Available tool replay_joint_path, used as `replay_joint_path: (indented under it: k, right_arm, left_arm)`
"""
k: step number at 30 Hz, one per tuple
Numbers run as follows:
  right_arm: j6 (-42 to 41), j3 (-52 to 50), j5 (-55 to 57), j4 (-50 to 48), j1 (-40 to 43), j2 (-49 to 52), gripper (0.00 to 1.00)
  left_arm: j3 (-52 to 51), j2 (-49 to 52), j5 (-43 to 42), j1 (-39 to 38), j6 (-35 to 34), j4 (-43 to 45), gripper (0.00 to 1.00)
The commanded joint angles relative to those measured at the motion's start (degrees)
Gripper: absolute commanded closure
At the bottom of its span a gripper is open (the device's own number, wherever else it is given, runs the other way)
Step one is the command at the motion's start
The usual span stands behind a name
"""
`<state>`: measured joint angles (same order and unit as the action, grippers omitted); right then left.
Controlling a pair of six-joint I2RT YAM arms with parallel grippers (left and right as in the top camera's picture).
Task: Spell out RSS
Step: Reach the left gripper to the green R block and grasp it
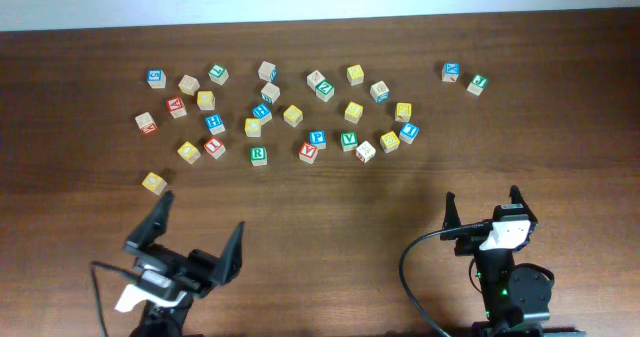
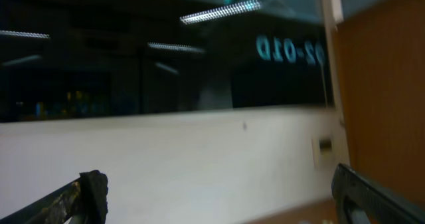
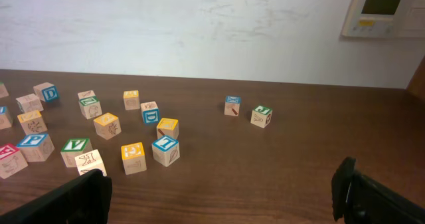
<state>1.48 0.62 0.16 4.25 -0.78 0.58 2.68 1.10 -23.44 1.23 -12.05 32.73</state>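
Several wooden letter blocks lie scattered across the far half of the dark wood table [image 1: 330,197]. A green R block [image 1: 258,154] lies in the front row, left of centre. I cannot read an S on any block. My left gripper [image 1: 196,235] is open and empty at the near left, tilted up, so its wrist view shows only a wall and window between the fingers [image 2: 216,197]. My right gripper [image 1: 483,208] is open and empty at the near right. Its fingers [image 3: 222,194] frame bare table, with blocks beyond to the left.
A lone yellow block [image 1: 153,182] lies nearest my left gripper. A blue block [image 1: 452,71] and a green block [image 1: 477,84] sit apart at the far right; the green one also shows in the right wrist view [image 3: 261,115]. A white wall edges the table's far side.
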Motion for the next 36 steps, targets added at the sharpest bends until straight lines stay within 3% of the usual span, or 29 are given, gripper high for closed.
replay_joint_path:
  k: [1,3,6,8,10,12,13,14,18,20,23,28,30,33,36]
  right_arm:
    - [-0.4,-0.3,0.4,0.4,0.4,-0.4,0.02]
    - [-0.4,-0.3,0.4,0.4,0.4,-0.4,0.02]
    - [-0.4,-0.3,0.4,0.4,0.4,-0.4,0.02]
    - [-0.4,-0.3,0.4,0.4,0.4,-0.4,0.02]
    - [-0.4,-0.3,0.4,0.4,0.4,-0.4,0.02]
    - [-0.4,-0.3,0.4,0.4,0.4,-0.4,0.02]
    - [-0.4,-0.3,0.4,0.4,0.4,-0.4,0.02]
    - [-0.4,-0.3,0.4,0.4,0.4,-0.4,0.02]
    - [-0.4,-0.3,0.4,0.4,0.4,-0.4,0.02]
    - [-0.4,-0.3,0.4,0.4,0.4,-0.4,0.02]
    - [-0.4,-0.3,0.4,0.4,0.4,-0.4,0.02]
    - [-0.4,-0.3,0.4,0.4,0.4,-0.4,0.02]
    - [-0.4,-0.3,0.4,0.4,0.4,-0.4,0.02]
    - [-0.4,-0.3,0.4,0.4,0.4,-0.4,0.02]
    - [-0.4,-0.3,0.4,0.4,0.4,-0.4,0.02]
  left_arm:
    - [15.7,8.8,4.2,0.0,-7.1,-3.3,0.01]
    - [34.3,22.7,-4.0,0.0,-2.1,-20.3,0.01]
    - [54.9,41.7,-28.9,0.0,0.2,-44.8,0.01]
    - [60.3,51.6,-30.8,-0.1,-1.3,-47.1,0.01]
    - [69.4,61.0,-25.9,-0.5,-1.5,-60.0,0.01]
    - [80.0,71.5,-3.1,-4.0,1.2,-82.2,0.01]
    - [82.2,75.9,6.1,-6.7,1.2,-88.4,0.01]
    - [82.3,80.5,8.8,-9.6,1.2,-90.6,0.01]
    - [82.3,96.7,11.3,-13.2,1.1,-90.6,0.01]
    - [82.3,104.3,21.4,-13.2,-6.6,-90.7,0.01]
    - [82.3,112.6,22.2,-13.1,-6.3,-86.0,0.02]
    - [82.3,117.2,23.1,-13.1,-3.8,-81.4,0.16]
    - [82.3,117.2,23.0,-13.1,-3.8,-78.9,0.34]
    - [82.3,117.5,23.0,-13.9,-3.7,-78.6,0.32]
    - [82.3,117.9,23.7,-15.5,-3.8,-78.6,0.38]
